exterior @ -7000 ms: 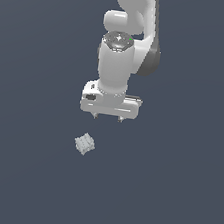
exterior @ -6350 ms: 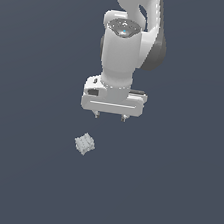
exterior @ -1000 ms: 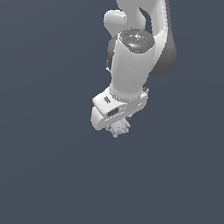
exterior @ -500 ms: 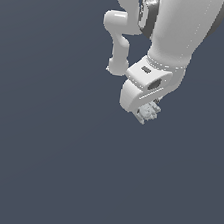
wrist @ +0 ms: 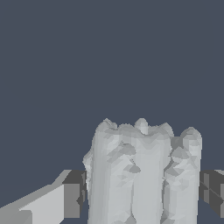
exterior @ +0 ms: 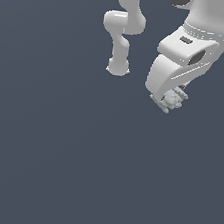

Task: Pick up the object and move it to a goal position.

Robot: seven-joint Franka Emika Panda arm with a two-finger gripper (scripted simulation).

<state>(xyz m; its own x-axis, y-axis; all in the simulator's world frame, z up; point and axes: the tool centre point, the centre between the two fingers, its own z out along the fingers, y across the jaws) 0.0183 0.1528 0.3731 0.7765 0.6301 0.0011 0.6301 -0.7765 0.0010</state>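
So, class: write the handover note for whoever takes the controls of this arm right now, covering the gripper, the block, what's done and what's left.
Gripper: shut on the small pale grey-white lumpy block, with a dark finger pad on either side of it in the wrist view.
Block: off the dark grey floor, carried at the exterior view's upper right.
Done: pick-up.
Left: carry it to the goal. No goal marker shows in either view, so I cannot say which way or how far.

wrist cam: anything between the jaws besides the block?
No. In the wrist view the lumpy block alone fills the gap, a dark finger pad against each side. The exterior view shows it at the gripper tip.
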